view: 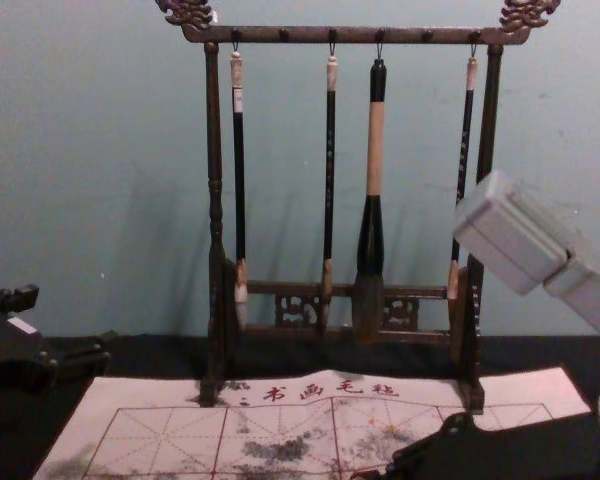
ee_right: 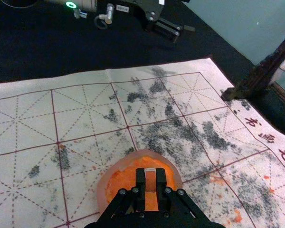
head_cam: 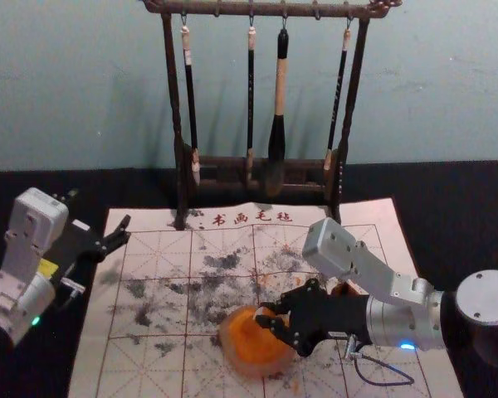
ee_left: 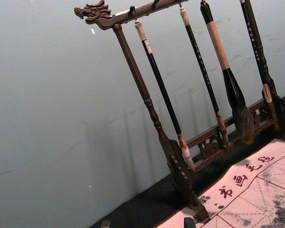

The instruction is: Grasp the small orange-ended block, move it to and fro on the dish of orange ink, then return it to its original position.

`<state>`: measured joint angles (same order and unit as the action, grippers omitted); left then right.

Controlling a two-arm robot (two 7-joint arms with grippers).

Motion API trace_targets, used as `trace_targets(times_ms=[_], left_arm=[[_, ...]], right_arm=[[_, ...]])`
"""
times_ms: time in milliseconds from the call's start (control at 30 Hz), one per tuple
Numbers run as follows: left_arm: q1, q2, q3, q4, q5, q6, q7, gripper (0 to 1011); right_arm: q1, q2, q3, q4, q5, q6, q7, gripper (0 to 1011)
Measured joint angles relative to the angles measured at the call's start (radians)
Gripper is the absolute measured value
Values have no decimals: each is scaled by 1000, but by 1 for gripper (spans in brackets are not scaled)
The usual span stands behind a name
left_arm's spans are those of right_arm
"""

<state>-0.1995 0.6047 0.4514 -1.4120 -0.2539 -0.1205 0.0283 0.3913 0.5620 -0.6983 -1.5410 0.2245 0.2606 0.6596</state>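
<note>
Lying under everything, mat [head_cam: 153,363]: gridded, ink-spotted.
Left gripper [head_cam: 118,237]: parked by the mat's left edge, fingers wide apart.
Right gripper [head_cam: 275,324]: I'm over the dish, jaws closed to the block's width, pinching it.
Dish [ee_right: 103,191]: on the mat, holding orange ink [ee_right: 120,181].
Block [ee_right: 150,182]: upright between my fingertips, above the ink; contact, I can't tell.

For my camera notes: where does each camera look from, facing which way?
Head: forward and down at pale gridded mat; both arms.
Chest: lower, forward at dark wooden brush rack; both arms.
Left wrist: toward rack; left pincer.
Right wrist: down at round orange-ink dish; right pincer gripping small orange-ended block.
Head and chest share rack.
</note>
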Motion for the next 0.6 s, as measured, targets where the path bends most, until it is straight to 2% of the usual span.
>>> trace_targets(times_ms=[600], left_arm=[[0, 0, 0, 0, 0, 0, 0, 1001]], right_arm=[[-20, 31, 34, -31, -5, 23, -9, 92]])
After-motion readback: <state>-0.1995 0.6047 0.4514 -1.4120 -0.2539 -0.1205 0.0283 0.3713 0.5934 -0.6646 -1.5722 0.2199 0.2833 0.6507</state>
